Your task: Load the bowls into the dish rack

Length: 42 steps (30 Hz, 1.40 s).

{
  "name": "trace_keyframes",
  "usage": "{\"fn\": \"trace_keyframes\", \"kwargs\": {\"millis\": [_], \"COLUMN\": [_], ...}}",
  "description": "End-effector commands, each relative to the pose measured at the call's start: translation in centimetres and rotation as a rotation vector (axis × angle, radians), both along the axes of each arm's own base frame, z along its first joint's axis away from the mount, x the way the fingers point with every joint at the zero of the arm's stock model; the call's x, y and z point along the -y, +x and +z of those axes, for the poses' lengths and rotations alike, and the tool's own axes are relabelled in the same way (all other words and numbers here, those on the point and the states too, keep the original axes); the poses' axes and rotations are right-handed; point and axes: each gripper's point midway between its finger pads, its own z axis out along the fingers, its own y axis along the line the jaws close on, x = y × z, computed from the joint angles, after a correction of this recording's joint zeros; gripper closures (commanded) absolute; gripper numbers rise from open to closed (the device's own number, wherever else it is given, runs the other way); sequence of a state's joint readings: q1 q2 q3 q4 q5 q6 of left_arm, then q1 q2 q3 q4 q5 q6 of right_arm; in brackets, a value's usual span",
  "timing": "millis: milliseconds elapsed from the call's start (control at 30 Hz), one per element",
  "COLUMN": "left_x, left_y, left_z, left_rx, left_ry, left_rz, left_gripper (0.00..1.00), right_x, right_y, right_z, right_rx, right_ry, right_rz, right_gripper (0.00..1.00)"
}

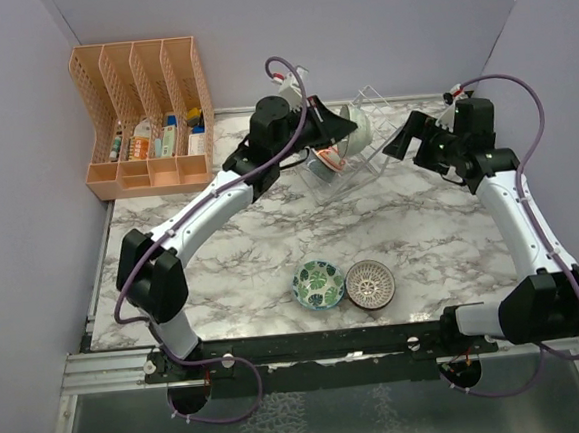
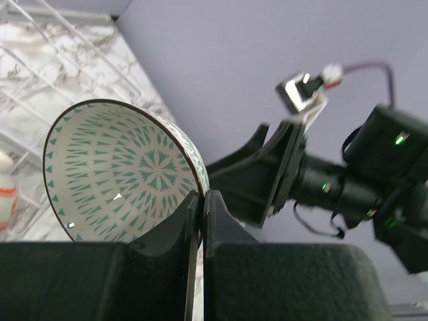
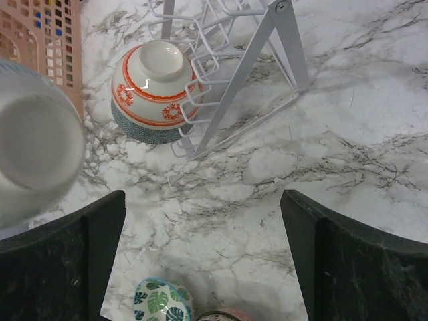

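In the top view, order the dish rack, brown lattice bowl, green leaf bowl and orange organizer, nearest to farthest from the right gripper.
1. dish rack, just left of the right gripper
2. brown lattice bowl, at the near front edge
3. green leaf bowl, left of it
4. orange organizer, far left corner

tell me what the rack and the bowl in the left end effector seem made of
Rack: thin white rods bent at corners, probably coated metal wire. Bowl pinched in the left end effector: likely glazed ceramic, glossy with small glints over a teal pattern.
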<state>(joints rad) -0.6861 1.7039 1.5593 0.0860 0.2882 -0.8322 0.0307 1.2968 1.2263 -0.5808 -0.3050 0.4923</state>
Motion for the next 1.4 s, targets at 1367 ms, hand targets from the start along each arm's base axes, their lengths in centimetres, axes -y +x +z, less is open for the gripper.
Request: {"fn": "trace_keyframes", "kwargs": {"millis": [1367], "left_x": [-2.2], "left_y": [11.4], "left_z": [-4.4], "left_rx": [-0.224], "left_ry": [-0.698], "left_rz": [0.172], "left_gripper": [1.00], "right_x": [0.3], "right_y": [1.4], "right_z": [-1.8], "right_rx": [-0.065], "right_ry": [-0.030], "right_rz": [0.016], "right_gripper": [0.01]}}
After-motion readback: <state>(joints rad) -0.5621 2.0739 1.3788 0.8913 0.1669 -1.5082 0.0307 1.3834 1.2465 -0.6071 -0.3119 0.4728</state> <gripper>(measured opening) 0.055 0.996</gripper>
